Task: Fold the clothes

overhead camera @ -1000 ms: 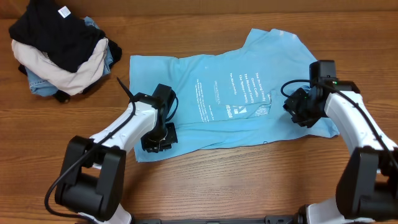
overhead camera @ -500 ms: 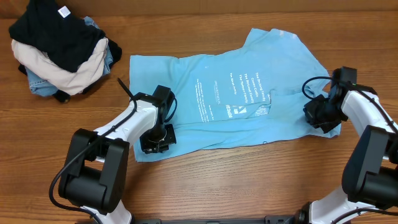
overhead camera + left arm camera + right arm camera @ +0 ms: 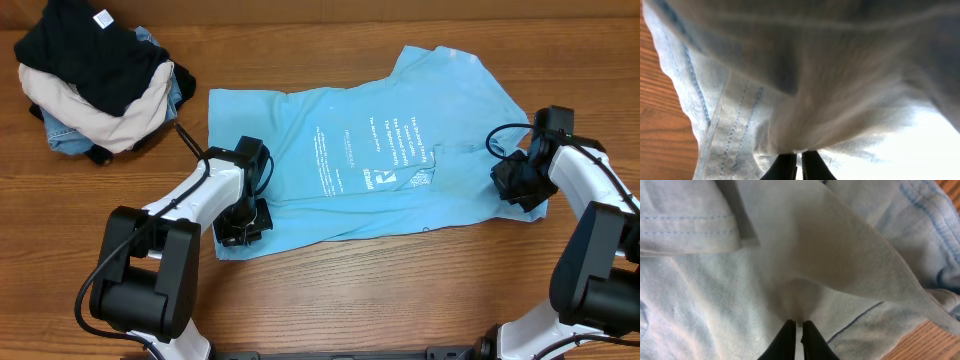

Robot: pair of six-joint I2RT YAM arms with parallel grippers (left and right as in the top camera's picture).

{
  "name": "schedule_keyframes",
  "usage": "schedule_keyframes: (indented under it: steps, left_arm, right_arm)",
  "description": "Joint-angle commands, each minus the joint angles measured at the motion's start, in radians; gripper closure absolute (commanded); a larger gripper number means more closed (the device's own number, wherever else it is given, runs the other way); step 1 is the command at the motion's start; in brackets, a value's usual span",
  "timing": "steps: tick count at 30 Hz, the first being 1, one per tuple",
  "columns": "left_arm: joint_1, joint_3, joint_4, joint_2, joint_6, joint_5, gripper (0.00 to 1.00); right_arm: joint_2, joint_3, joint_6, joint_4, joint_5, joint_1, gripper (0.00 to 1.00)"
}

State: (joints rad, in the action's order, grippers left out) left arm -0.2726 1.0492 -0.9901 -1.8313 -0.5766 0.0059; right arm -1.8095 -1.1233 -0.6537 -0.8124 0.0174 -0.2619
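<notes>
T-shirt edges (image 3: 330, 228): left pincer (image 3: 796, 157), right pincer (image 3: 798, 326)

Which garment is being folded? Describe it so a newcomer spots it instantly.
On the wooden table, ignore the heap of black, cream and denim garments at the far left corner. The target is the T-shirt spread flat mid-table. It alone is light sky-blue, with small white printed text.

One sky-blue T-shirt (image 3: 350, 150) lies mid-frame on one tabletop (image 3: 400, 290). One pile at the upper left holds three garments: one black garment (image 3: 85, 50), one cream garment (image 3: 105, 115) and one denim-blue garment (image 3: 58, 138). There are two arms, the left arm (image 3: 190, 200) and the right arm (image 3: 590, 185). There are two tools, the left tool (image 3: 240, 228) and the right tool (image 3: 520, 185).
</notes>
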Motion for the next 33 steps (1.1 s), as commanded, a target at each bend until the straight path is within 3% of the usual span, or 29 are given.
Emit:
schedule_keyframes:
  steps: [1, 11, 20, 26, 33]
  left_arm:
    - [0.017, -0.007, 0.021, -0.014, -0.013, -0.02, 0.96]
    - [0.042, -0.007, 0.016, -0.014, -0.014, -0.013, 0.96]
    - [0.16, -0.007, -0.024, -0.014, 0.006, -0.026, 0.96]
    - [0.17, -0.002, -0.027, -0.014, 0.009, -0.078, 0.96]
    - [0.167, 0.195, -0.183, 0.009, 0.009, -0.111, 0.96]
  right_arm:
    - [-0.002, 0.0, -0.005, 0.006, -0.028, -0.003, 0.94]
    - [-0.09, 0.0, -0.031, 0.03, -0.051, -0.01, 0.96]
    - [-0.14, -0.003, -0.057, 0.009, -0.065, -0.132, 0.96]
    - [-0.139, -0.042, -0.057, -0.053, -0.054, -0.145, 0.96]
    - [-0.064, -0.204, -0.057, -0.204, -0.054, -0.145, 0.96]
